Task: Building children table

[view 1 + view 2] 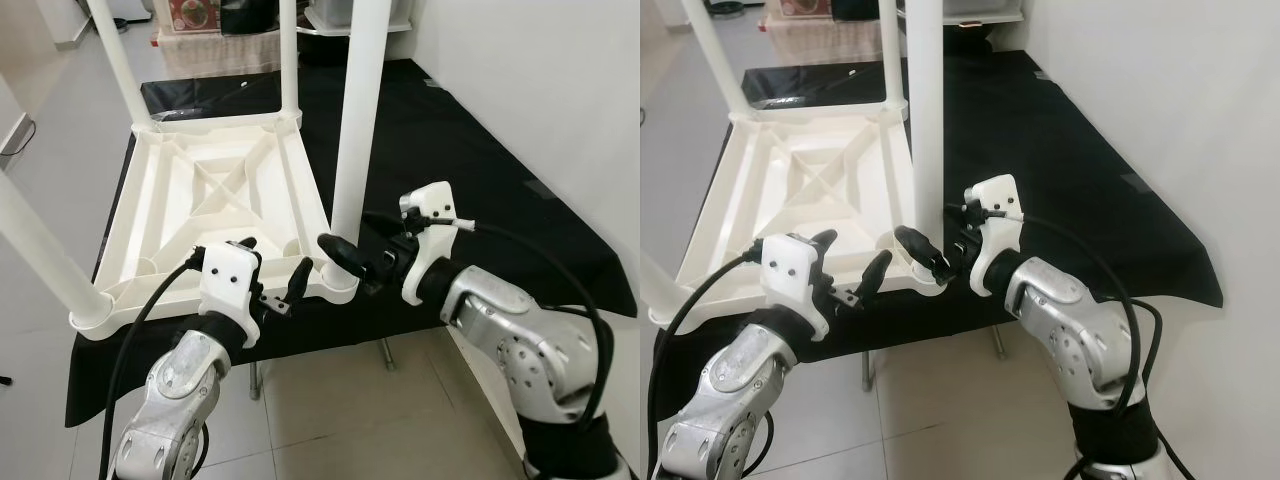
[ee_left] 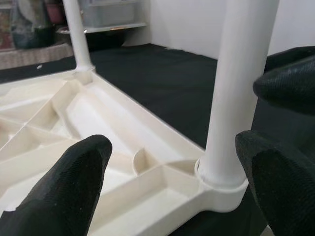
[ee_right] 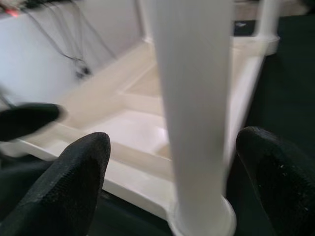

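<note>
A white plastic children's table point(image 1: 220, 190) lies upside down on a black-covered table point(image 1: 450, 150), with legs standing up from its corners. The near-right leg point(image 1: 355, 120) sits in its corner socket point(image 1: 340, 285). My right gripper point(image 1: 358, 240) is open and straddles this leg point(image 3: 197, 108) just above the socket, with a gap on each side. My left gripper point(image 1: 272, 262) is open at the tabletop's near edge, just left of the same leg point(image 2: 241, 88). One of its fingers point(image 1: 300, 275) points at the socket.
Three more legs stand at the far left point(image 1: 120, 60), far right point(image 1: 289, 55) and near left point(image 1: 40, 250) corners. A white wall runs along the right. Boxes and a shelf point(image 1: 210, 30) stand behind. Tiled floor point(image 1: 330, 400) lies in front.
</note>
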You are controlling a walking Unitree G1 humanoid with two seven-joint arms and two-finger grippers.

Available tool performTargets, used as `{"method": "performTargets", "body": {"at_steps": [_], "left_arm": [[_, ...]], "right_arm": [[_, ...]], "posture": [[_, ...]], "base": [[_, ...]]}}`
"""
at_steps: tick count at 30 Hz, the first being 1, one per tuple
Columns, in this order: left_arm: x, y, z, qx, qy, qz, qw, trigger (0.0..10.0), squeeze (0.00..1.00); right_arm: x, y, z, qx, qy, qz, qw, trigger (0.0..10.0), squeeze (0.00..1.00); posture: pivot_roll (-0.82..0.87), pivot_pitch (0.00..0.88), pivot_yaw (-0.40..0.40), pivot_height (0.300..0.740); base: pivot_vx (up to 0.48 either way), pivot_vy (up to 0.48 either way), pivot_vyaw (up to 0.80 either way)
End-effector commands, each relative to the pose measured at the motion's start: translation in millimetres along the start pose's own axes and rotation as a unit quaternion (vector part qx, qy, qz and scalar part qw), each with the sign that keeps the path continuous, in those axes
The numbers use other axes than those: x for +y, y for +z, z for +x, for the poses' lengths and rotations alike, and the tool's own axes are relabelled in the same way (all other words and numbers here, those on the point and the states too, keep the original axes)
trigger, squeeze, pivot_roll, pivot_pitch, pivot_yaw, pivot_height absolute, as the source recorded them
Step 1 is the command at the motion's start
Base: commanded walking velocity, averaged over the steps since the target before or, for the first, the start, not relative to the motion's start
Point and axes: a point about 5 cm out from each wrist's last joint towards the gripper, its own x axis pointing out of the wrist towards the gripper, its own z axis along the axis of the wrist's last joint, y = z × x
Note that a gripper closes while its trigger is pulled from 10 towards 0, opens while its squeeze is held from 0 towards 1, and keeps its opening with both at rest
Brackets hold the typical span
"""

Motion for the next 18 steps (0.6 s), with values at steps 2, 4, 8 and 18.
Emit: {"method": "performTargets", "body": {"at_steps": [2,4,8,18], "left_arm": [[5.1,-18.8,-7.4,0.046,0.013,0.000,0.999,10.0,0.00],[4.3,-27.8,-15.3,0.066,0.021,-0.003,0.998,10.0,0.00],[3.7,-34.2,-22.1,0.086,0.038,-0.003,0.996,10.0,0.00],[-3.0,-31.9,-29.0,0.091,0.036,0.022,0.995,10.0,0.00]], "right_arm": [[-6.0,-22.6,-1.1,0.036,-0.043,-0.006,0.998,10.0,1.00],[-8.5,-38.8,-4.8,0.043,-0.078,0.001,0.996,10.0,0.00],[-10.5,-56.4,-14.3,0.036,-0.123,0.019,0.992,10.0,0.00],[-11.2,-77.0,-24.5,0.040,-0.161,0.015,0.986,10.0,0.00]], "posture": [[-0.02,0.113,-0.019,0.740],[-0.02,0.117,-0.018,0.740],[-0.01,0.121,-0.020,0.740],[-0.02,0.122,-0.011,0.740]], "base": [[0.000,0.000,0.00],[0.000,0.000,0.00],[0.000,0.120,0.00],[0.000,0.480,0.00]]}}
